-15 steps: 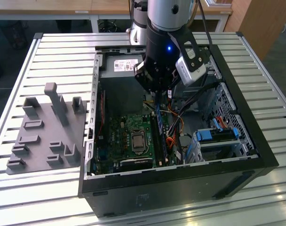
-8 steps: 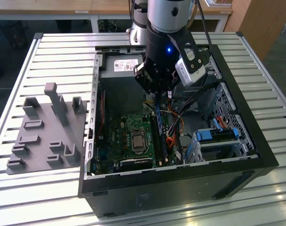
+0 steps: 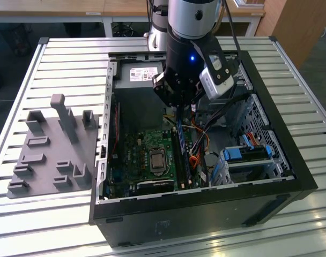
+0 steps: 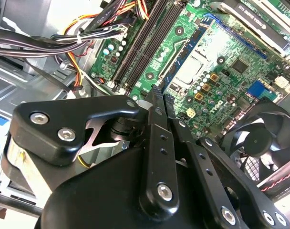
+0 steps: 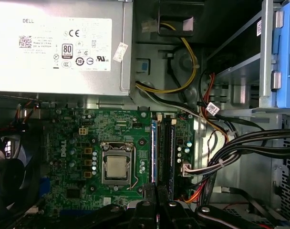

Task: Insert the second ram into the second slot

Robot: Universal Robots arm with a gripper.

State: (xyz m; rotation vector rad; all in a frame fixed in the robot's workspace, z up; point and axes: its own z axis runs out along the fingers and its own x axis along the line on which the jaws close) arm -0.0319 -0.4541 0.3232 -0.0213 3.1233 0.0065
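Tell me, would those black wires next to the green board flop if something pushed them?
Probably bendy: the black wires sag in curves. A white tie bunches them, so they would likely shift together. Their ends seem plugged into the green board, so they would probably spring back.

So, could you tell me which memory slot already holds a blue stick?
The slot nearest the processor socket: a blue stick stands in it; its neighbours look dark and empty.

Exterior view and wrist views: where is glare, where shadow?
Exterior view: glare on the table slats, shade inside the case. First wrist view: power supply brightest, fan corner dark. Second wrist view: dark gripper before a well-lit motherboard.
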